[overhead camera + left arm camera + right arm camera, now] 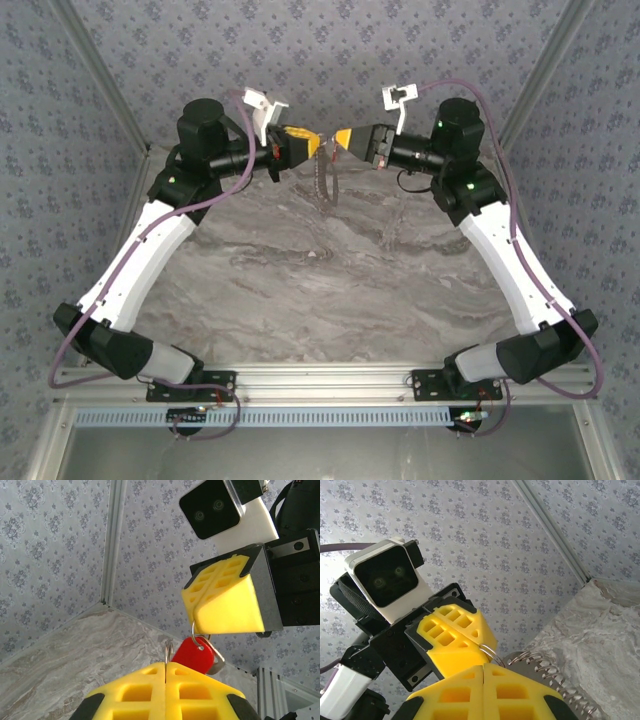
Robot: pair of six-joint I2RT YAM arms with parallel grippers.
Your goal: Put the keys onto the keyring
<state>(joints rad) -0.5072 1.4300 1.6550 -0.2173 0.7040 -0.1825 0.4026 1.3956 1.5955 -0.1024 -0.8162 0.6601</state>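
Two pairs of fingers meet tip to tip, raised above the middle of the bench's [320, 290] far edge, and both pairs are pressed together. Your left fingers [176, 674] pinch the keyring [168, 651]; a thin grey arc of it stands upright out of their seam, edge-on to the left wrist camera. Your right fingers [222, 605] clamp a small wire loop from which the keys [192, 655] hang: a red tab with a silvery bit at its lower right. The relation to watch is this: the red tab dangles just beside the keyring's arc, on the side toward the right arm and just ahead of the left pair's tips. The two metal parts are nearly touching, and you cannot tell from these views whether they are hooked together. In my judgement the next move needs the wire loop's plane turned across the keyring's arc. The right arm should do the small travel, since it carries the lighter, free-swinging piece. From above, a coiled wire [323, 185] hangs down between the two arms toward the bench; mind that it could snag or tug as you shift.
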